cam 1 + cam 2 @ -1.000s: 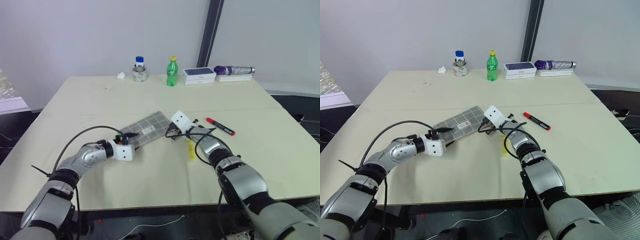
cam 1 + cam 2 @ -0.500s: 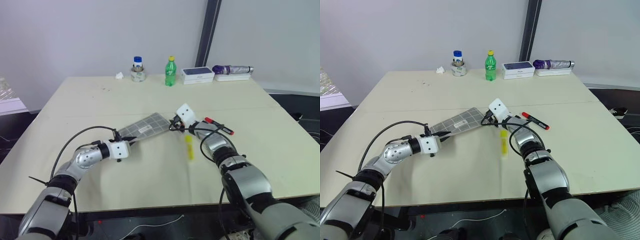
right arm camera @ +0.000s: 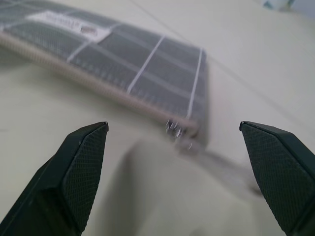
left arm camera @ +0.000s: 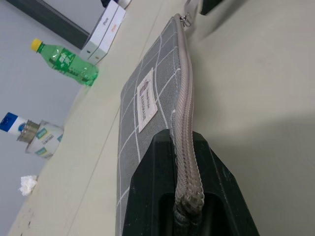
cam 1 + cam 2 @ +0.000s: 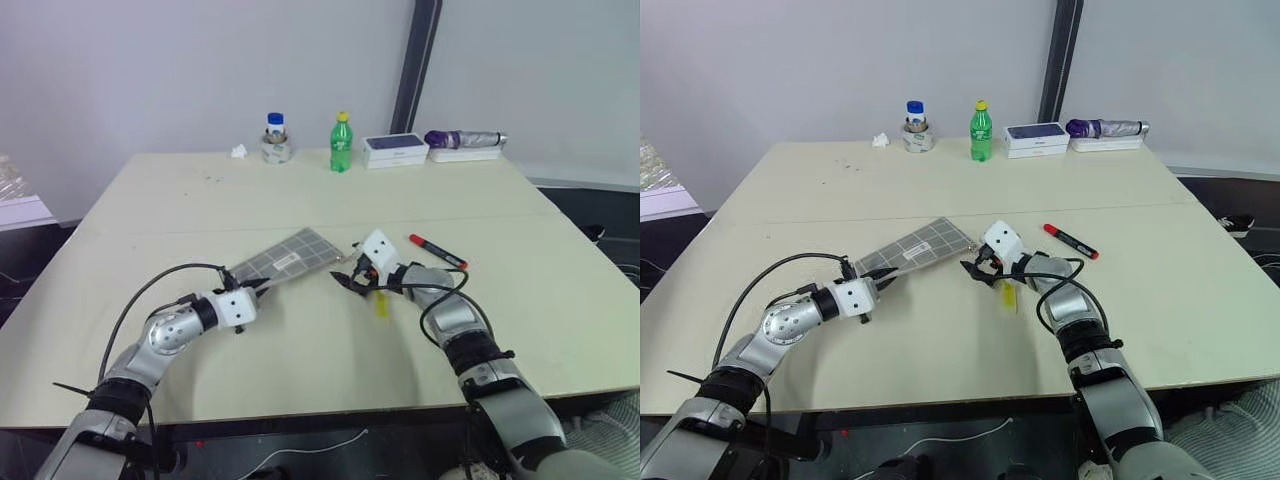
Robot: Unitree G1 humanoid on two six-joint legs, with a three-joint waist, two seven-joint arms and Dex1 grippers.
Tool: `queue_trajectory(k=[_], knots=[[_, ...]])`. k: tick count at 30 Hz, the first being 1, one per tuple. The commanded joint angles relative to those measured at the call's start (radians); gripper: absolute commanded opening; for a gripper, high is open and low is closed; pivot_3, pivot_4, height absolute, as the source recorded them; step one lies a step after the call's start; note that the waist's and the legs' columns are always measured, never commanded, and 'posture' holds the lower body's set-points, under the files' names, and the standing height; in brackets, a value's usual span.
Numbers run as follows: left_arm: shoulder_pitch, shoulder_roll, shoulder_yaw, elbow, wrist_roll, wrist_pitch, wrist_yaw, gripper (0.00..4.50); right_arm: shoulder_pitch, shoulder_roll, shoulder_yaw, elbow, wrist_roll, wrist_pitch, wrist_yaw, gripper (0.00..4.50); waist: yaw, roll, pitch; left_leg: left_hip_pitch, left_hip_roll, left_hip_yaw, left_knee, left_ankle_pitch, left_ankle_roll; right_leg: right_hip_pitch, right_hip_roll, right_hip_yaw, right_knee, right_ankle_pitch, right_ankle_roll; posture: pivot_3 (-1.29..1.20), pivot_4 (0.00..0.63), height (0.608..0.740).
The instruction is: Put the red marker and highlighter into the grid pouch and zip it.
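Your right gripper (image 3: 177, 162) just let go of the flat grey grid-patterned fabric pouch (image 5: 285, 258) and spread wide; left gripper (image 4: 189, 189) pinches its near zipper edge. It's zipped, both pens outside.

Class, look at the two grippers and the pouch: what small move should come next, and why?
Probably the open right gripper should close on the zipper pull of the grid pouch: the zipper looks shut, the left gripper clamps the other end, and the highlighter lies outside.

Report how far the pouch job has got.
Done: nothing is packed. The marker and highlighter lie on the table. In hand: left tool pinches the pouch at its zipper edge; right tool is open near the pull. Left: open, load, zip.
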Motion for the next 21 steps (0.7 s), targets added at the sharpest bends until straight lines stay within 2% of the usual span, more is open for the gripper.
queue_trajectory(k=[1, 11, 14, 21], knots=[[0.006, 0.031, 0.023, -0.046, 0.010, -0.024, 0.015, 0.00, -0.040, -0.003, 0.019, 0.031, -0.037, -0.036, -0.052, 4.44, 0.000, 0.000, 0.000, 0.000, 0.000, 0.000, 0.000, 0.000, 0.000, 0.000, 0.000, 0.000, 0.000, 0.000, 0.000, 0.00, 0.150, 0.740], [0.054, 0.029, 0.030, -0.096, 0.036, -0.011, 0.070, 0.00, -0.149, 0.026, 0.065, 0.272, -0.110, -0.090, -0.141, 4.44, 0.001, 0.000, 0.000, 0.000, 0.000, 0.000, 0.000, 0.000, 0.000, 0.000, 0.000, 0.000, 0.000, 0.000, 0.000, 0.00, 0.150, 0.740], [0.063, 0.031, 0.029, -0.105, 0.038, -0.008, 0.075, 0.00, -0.171, 0.035, 0.061, 0.324, -0.111, -0.110, -0.168, 3.59, 0.001, 0.000, 0.000, 0.000, 0.000, 0.000, 0.000, 0.000, 0.000, 0.000, 0.000, 0.000, 0.000, 0.000, 0.000, 0.00, 0.150, 0.740], [0.074, 0.037, 0.036, -0.117, 0.039, -0.001, 0.088, 0.00, -0.160, 0.027, 0.073, 0.324, -0.120, -0.132, -0.164, 0.04, 0.001, 0.000, 0.000, 0.000, 0.000, 0.000, 0.000, 0.000, 0.000, 0.000, 0.000, 0.000, 0.000, 0.000, 0.000, 0.00, 0.150, 0.740]])
